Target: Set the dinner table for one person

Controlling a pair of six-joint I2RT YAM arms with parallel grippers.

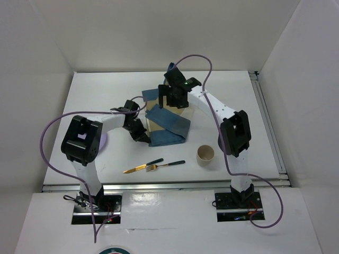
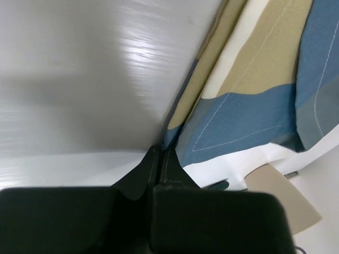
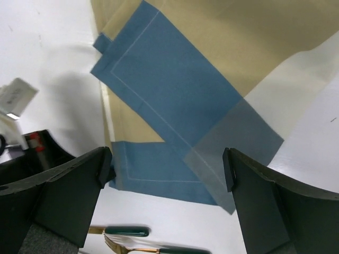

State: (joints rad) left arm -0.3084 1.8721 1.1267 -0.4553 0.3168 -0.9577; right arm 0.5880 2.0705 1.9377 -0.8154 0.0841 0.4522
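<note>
White walls box in the dinner table (image 1: 106, 90), a large plain matte white rectangular top that fills the floor of the enclosure and carries everything else. Near its middle lies a blue-and-tan cloth placemat (image 1: 169, 127), crumpled and folded over itself rather than spread flat, so it probably has to be opened out before anything goes on it.

The left gripper (image 2: 160, 159) sits low at the placemat's left edge with its jaws clenched together. The hem runs right into the tips, so it appears to have pinched that edge in order to pull the fold out.

The right gripper (image 3: 167, 161) hangs over the far part of the placemat with its jaws spread wide, holding nothing. It looks ready to take an opposite edge.

Toward the table's near edge, clear of the cloth, lie a gold knife with a dark green handle (image 1: 143, 166) and a matching fork (image 1: 165, 165). A tan paper cup (image 1: 205, 154) stands upright to their right.
</note>
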